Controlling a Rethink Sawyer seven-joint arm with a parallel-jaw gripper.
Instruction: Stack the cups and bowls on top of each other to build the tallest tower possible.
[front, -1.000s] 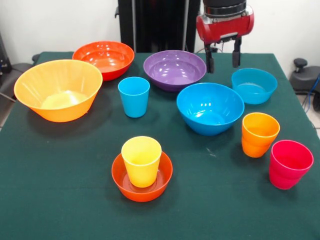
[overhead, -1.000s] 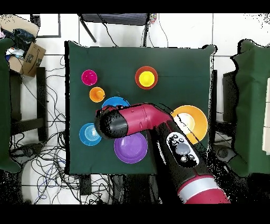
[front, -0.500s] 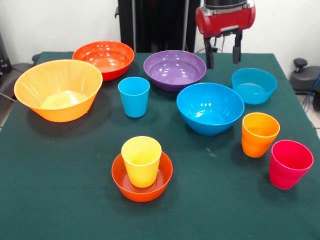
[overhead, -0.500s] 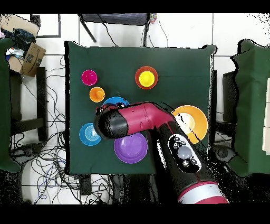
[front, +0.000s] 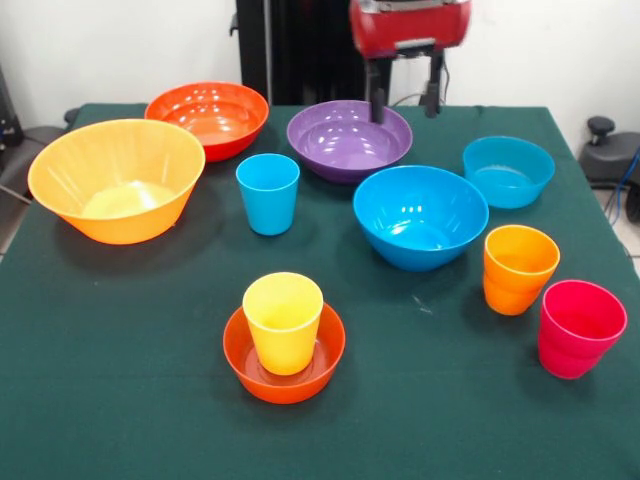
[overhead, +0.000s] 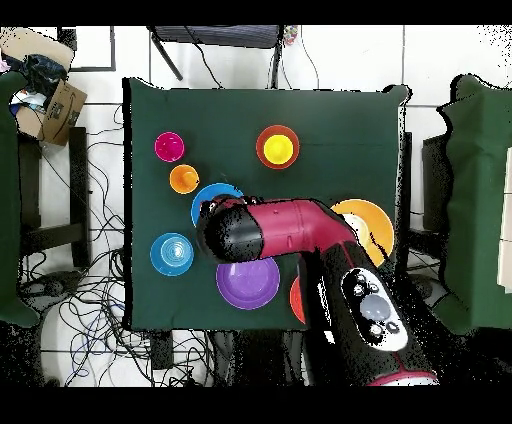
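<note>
From the front I saw my gripper (front: 405, 108) hanging with its fingers spread wide and empty, above the gap between the purple bowl (front: 349, 139) and the large blue bowl, touching nothing. The yellow cup (front: 283, 322) stood upright inside the small red-orange bowl (front: 284, 366) near the front edge; every other cup and bowl sat singly on the table (front: 120, 400).

From overhead, my arm (overhead: 290, 230) covered the gripper, reaching over between the purple bowl (overhead: 247, 284) and the large blue bowl (overhead: 208, 196).
</note>
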